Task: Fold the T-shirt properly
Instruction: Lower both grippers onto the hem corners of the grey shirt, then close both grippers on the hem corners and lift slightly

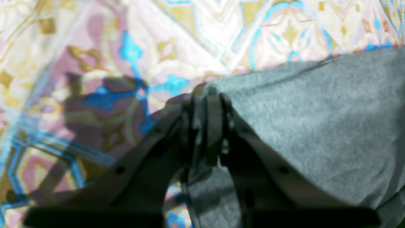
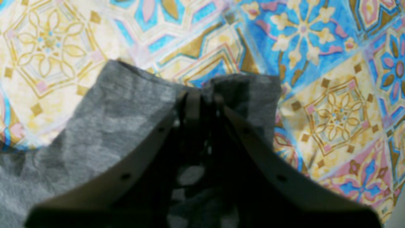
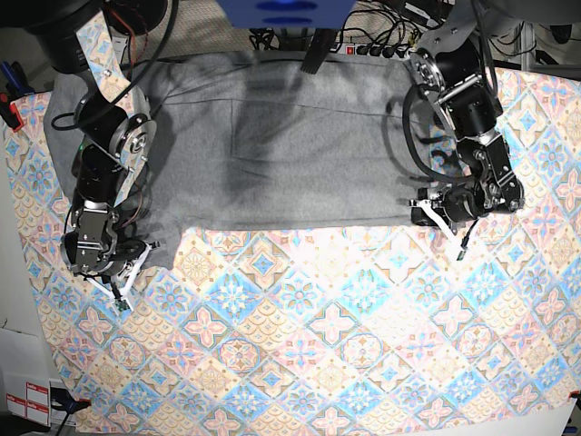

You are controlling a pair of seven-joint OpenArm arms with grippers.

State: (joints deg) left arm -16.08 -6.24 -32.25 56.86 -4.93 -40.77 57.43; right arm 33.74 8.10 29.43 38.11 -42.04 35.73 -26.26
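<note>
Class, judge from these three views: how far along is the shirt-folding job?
Done: the T-shirt lies spread flat on the tablecloth. In hand: the left gripper and the right gripper are each shut on a near-edge corner. Left: every fold; no cloth is turned over yet.

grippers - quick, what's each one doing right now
Left gripper: closed on the edge of the T-shirt.
Right gripper: closed on the T-shirt's edge too.
</note>
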